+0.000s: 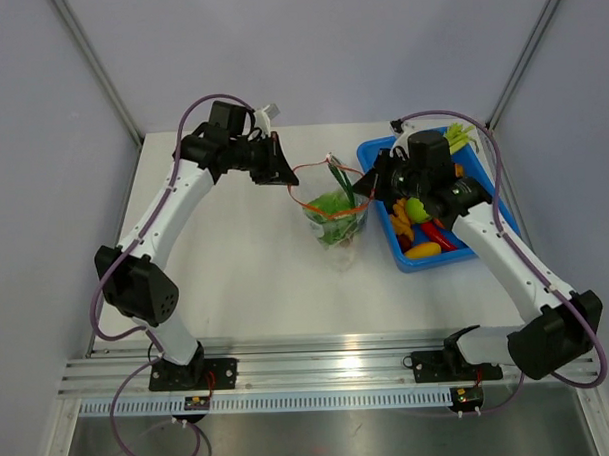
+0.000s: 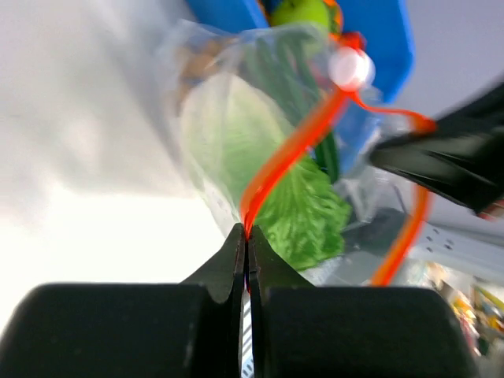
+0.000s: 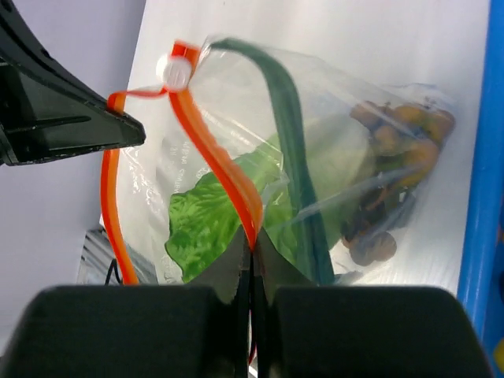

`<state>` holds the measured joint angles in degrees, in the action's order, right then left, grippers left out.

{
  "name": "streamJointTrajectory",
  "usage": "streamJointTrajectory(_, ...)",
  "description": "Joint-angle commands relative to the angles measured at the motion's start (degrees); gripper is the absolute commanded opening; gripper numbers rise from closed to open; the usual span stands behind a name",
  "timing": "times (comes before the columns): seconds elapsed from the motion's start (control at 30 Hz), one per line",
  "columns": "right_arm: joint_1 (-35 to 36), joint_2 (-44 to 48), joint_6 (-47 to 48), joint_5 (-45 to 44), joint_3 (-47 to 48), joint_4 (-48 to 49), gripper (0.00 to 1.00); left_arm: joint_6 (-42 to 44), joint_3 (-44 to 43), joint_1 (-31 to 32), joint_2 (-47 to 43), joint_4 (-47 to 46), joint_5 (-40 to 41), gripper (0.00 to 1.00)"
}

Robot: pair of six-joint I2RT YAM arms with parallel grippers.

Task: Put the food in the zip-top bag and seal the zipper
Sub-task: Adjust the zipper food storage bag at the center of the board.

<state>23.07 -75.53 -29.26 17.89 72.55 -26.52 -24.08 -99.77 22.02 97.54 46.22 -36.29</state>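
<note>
The clear zip-top bag (image 1: 336, 215) hangs between the two grippers over the table's middle. Inside it are white-green cabbage (image 3: 206, 214), a green onion (image 3: 293, 150) and a cluster of brown balls (image 3: 394, 130). Its orange-red zipper (image 3: 228, 169) runs open along the mouth, with a white slider (image 3: 175, 71) at one end. My left gripper (image 1: 288, 180) is shut on the zipper's left side (image 2: 272, 169). My right gripper (image 1: 368, 193) is shut on the strip's opposite side. More food, yellow (image 1: 423, 250) and red (image 1: 441, 238) pieces, lies in the bin.
A blue rectangular bin (image 1: 438, 262) stands right of the bag, under my right arm, its wall showing at the right edge of the right wrist view (image 3: 482, 197). Grey walls close in the table at the back and sides.
</note>
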Motion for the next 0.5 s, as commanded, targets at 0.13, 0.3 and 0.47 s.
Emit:
streamJointTrajectory(0.13, 0.7, -7.0, -0.2, -9.9, 5.0, -8.4, 0.02, 2.0, -6.0, 0.2, -1.3, 4.9, 13.3, 0.00)
streamJointTrajectory(0.3, 4.5, -7.1, 0.3, -7.8, 11.2, -6.8, 0.01, 4.4, -15.1, 3.7, 3.0, 10.6, 16.1, 0.00)
streamJointTrajectory(0.47, 5.9, -6.5, 0.0, -7.0, 15.5, -5.7, 0.01, 4.5, -18.4, 3.9, 0.6, 10.7, 15.8, 0.00)
